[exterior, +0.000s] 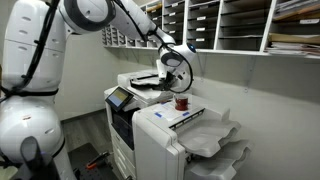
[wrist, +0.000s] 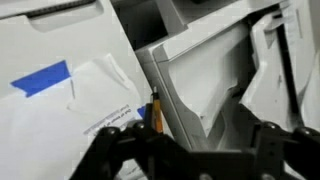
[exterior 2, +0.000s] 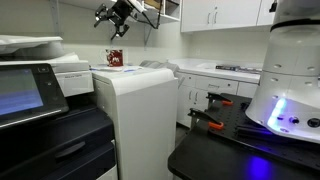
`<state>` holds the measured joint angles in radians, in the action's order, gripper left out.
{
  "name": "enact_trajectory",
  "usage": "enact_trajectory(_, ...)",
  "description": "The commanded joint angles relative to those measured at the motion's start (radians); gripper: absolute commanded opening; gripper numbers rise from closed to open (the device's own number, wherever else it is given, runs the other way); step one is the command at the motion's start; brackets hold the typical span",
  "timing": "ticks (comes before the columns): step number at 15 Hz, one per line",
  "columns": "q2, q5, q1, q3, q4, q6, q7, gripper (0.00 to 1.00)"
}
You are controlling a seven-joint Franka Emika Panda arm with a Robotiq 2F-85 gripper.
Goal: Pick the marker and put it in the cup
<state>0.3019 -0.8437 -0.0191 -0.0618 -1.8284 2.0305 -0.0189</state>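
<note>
The pick is judged to be the step in hand: nothing is seen carried. The black two-fingered pincer (exterior: pixel 167 87) is held high above the white flat-topped machine that serves as the table (exterior: pixel 160 120). In an exterior view (exterior 2: pixel 118 20) its fingers appear spread like a claw. In the blurred wrist view they enter from the lower edge, wide apart, with nothing pinched between them.

The small dark red round cup (exterior: pixel 181 102) is seen in both exterior views, upright on the table, below the pincer and well apart from it (exterior 2: pixel 115 58). No marker can be made out inside it.

The tiny slim yellow marker (wrist: pixel 155 108) is made out only in the wrist view, and faintly. It is placed at the edge of a white printed sheet (wrist: pixel 100 112) beside a dark gap, near a strip of blue tape (wrist: pixel 40 78). Whether it lies flat or leans cannot be told.

For the next move, the pincer would have to be lowered and centred over the marker, with the fingers set across its thin body. Because the stick is so slim and so close to the gap, a careful, level descent is called for, lest it be nudged over the edge.
</note>
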Motion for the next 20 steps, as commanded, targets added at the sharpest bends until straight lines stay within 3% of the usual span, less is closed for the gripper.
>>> enact_trajectory(1,-0.037,0.217,0.056,0.013,-0.031,0.087,-0.122,1.00)
enact_trajectory(7,0.002,0.657,0.131,0.006,-0.015,0.151,-0.402,1.00)
enact_trajectory(9,0.035,0.734,0.139,0.010,0.011,0.136,-0.474,1.00)
enact_trajectory(15,0.148,0.739,0.146,0.027,0.104,0.140,-0.521,1.00)
enact_trajectory(16,0.118,0.742,0.144,0.027,0.062,0.137,-0.505,1.00)
enact_trajectory(20,0.130,0.741,0.145,0.027,0.071,0.138,-0.505,1.00)
